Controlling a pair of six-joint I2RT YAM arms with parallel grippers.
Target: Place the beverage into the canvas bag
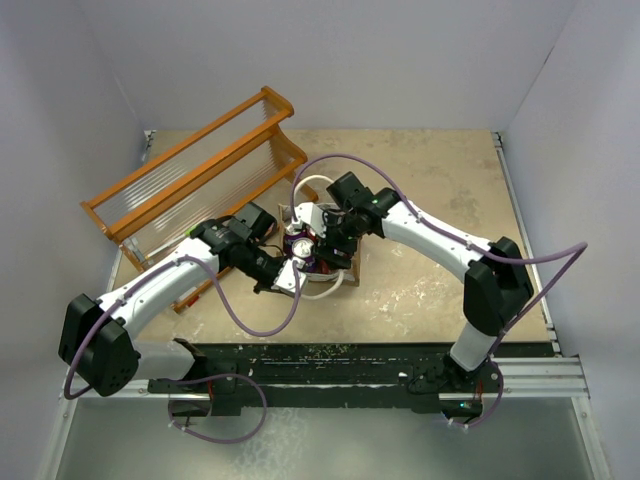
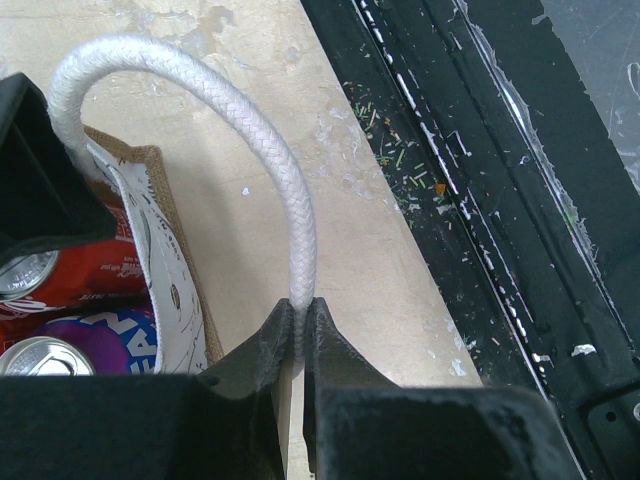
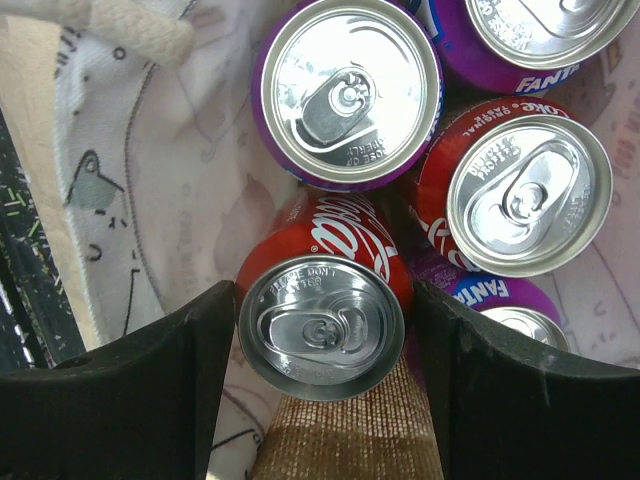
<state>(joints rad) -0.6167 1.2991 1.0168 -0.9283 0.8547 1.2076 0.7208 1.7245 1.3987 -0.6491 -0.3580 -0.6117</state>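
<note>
The canvas bag (image 1: 335, 278) stands mid-table, tan burlap with a pale printed lining (image 3: 150, 180). My left gripper (image 2: 300, 320) is shut on its white rope handle (image 2: 290, 200), beside the bag's near rim (image 2: 170, 240). My right gripper (image 3: 322, 330) is over the bag's mouth. Its fingers sit against both sides of a red cola can (image 3: 325, 290), which tilts at the burlap rim (image 3: 340, 440). Inside stand a purple Fanta can (image 3: 345, 90), a second red can (image 3: 525, 195) and more purple cans. In the top view the two grippers meet at the bag, left (image 1: 290, 278) and right (image 1: 318, 250).
An orange wooden rack (image 1: 195, 185) with clear slats lies at the back left, close behind my left arm. The black rail (image 2: 500, 200) runs along the table's near edge. White walls close in the left, right and back sides.
</note>
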